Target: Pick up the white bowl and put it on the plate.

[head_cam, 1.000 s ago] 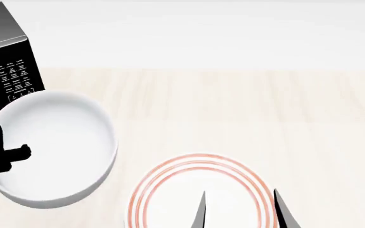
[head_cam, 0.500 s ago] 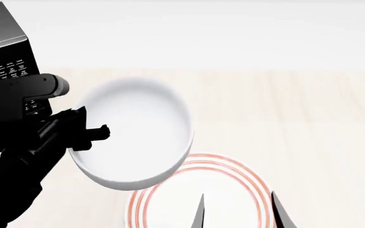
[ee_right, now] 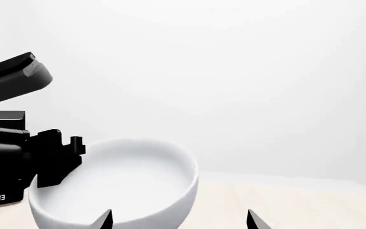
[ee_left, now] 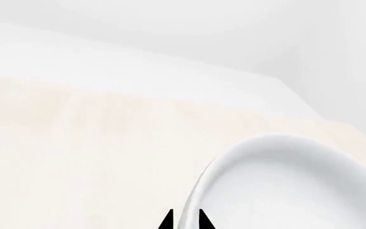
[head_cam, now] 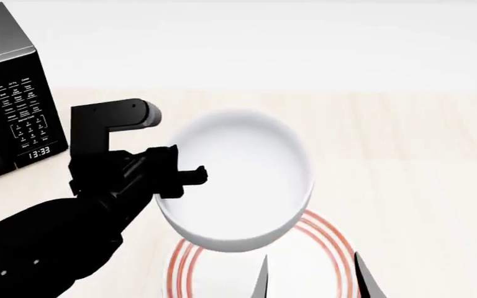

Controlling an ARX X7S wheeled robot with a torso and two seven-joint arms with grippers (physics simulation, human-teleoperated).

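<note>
The white bowl [head_cam: 238,180] hangs in the air, held by its left rim in my left gripper [head_cam: 172,180], which is shut on it. It hovers above the far left part of the red-ringed plate [head_cam: 322,239] and hides much of it. In the left wrist view the bowl [ee_left: 291,186] fills one corner, its rim pinched between the two dark fingertips of the gripper [ee_left: 185,220]. The right wrist view shows the bowl [ee_right: 119,186] raised, with the left arm beside it. My right gripper [head_cam: 313,276] stands open over the near part of the plate, with nothing between its fingers.
A black microwave [head_cam: 10,105] with a keypad stands at the far left of the pale wooden table [head_cam: 404,155]. A white wall rises behind the table.
My left arm has carried the bowl from the left edge rightward, until it hangs over the plate's far left part. The right gripper has stayed in place.
</note>
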